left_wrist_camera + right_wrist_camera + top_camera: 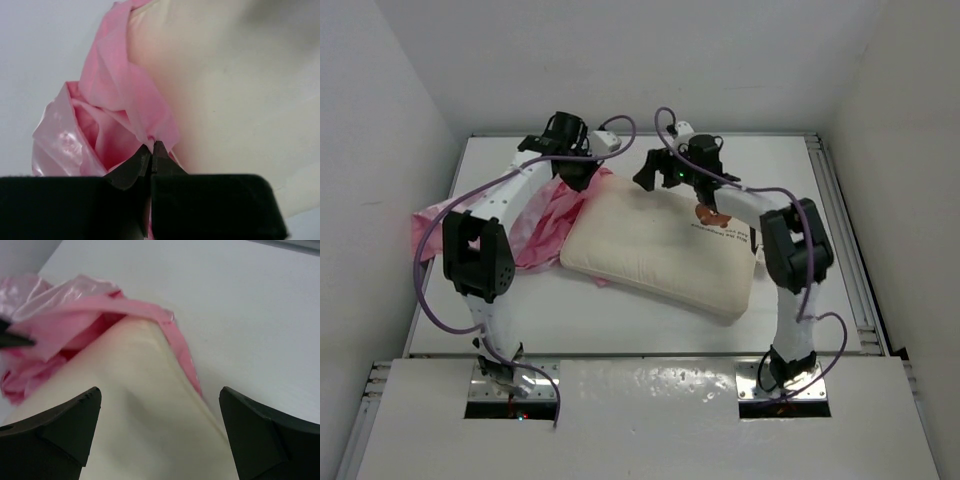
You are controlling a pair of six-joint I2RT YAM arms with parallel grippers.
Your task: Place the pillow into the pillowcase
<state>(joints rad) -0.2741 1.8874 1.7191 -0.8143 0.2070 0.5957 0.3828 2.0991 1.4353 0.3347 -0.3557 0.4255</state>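
One camera high, two on wrists.
The high one looks down from behind the arm bases point(510, 385) over the desk point(650, 330); wrist views peer close past left claw point(151, 150) and right claw point(159, 395), sharing the pillow point(150, 405) corner.

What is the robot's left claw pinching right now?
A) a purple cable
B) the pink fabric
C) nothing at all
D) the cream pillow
B: in the left wrist view, the left gripper has its jaws closed on a fold of the pink pillowcase, right beside the pillow.
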